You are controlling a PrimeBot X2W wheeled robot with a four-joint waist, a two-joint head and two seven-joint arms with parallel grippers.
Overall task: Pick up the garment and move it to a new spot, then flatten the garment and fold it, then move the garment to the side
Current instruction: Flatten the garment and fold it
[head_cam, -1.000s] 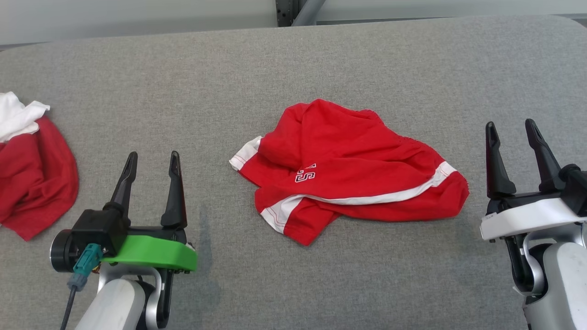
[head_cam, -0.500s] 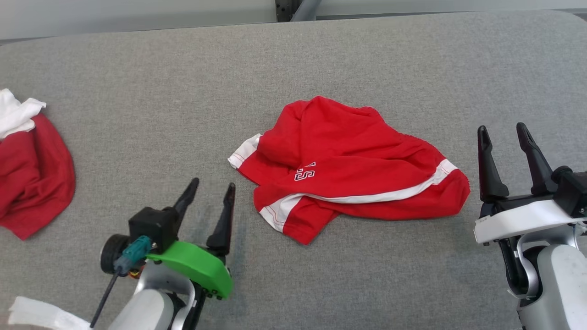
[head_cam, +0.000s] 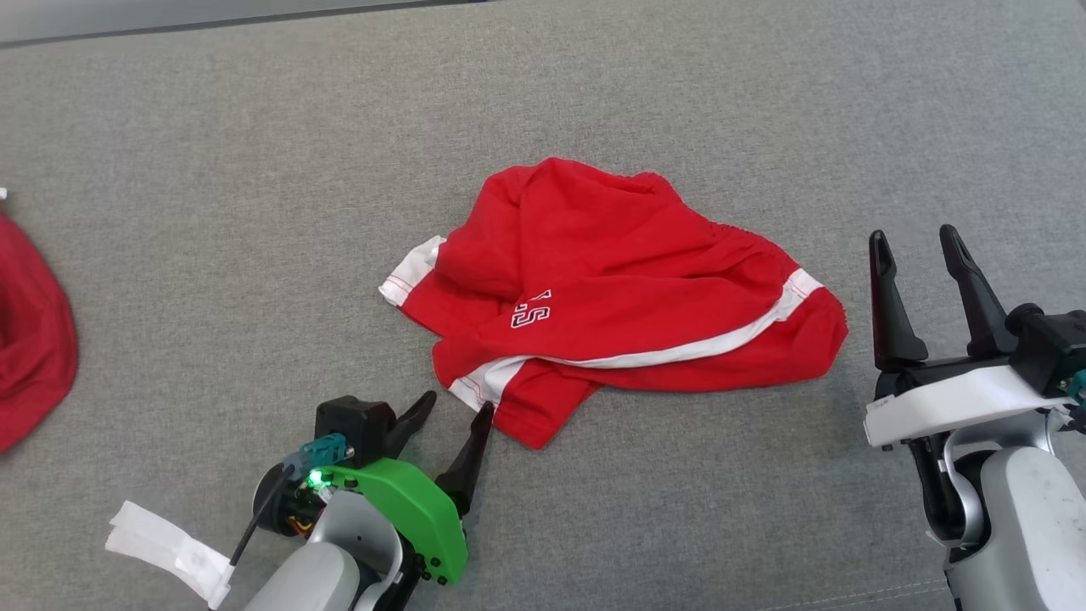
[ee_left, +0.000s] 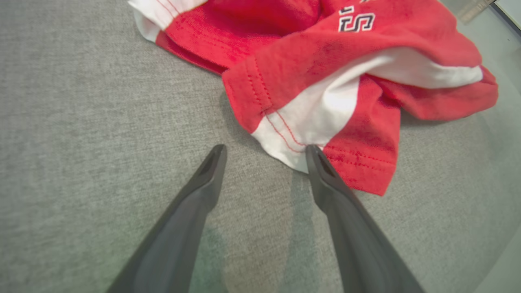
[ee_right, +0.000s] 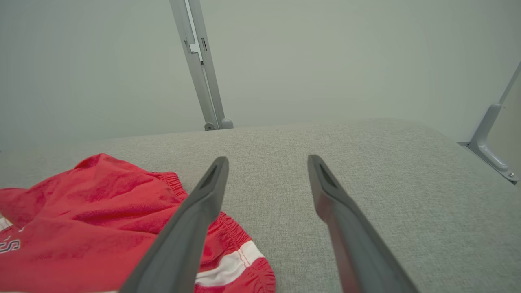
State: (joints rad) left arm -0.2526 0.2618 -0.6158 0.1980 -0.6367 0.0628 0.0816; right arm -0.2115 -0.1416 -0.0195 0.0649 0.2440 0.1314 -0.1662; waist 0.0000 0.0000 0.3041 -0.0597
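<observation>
The garment (head_cam: 611, 297) is a crumpled pair of red shorts with white trim and white lettering, lying in the middle of the grey padded table (head_cam: 254, 212). My left gripper (head_cam: 456, 406) is open and low at the garment's near-left corner. In the left wrist view, one fingertip (ee_left: 313, 152) touches the white hem of the garment (ee_left: 325, 81) and the other rests over bare table; nothing is between them. My right gripper (head_cam: 914, 239) stands open, just right of the garment's right end and apart from it. The right wrist view has the garment (ee_right: 93, 211) at its lower left.
A second red cloth (head_cam: 30, 356) lies at the table's far left edge. A white label strip (head_cam: 170, 552) hangs off my left arm. Upright metal posts (ee_right: 199, 65) stand behind the table's far edge, with a bracket (ee_right: 488, 142) at its right.
My left gripper has swung right and down, from well left of the garment to its near-left corner. The camera has tilted down, shifting the whole picture. The right gripper has hardly moved.
</observation>
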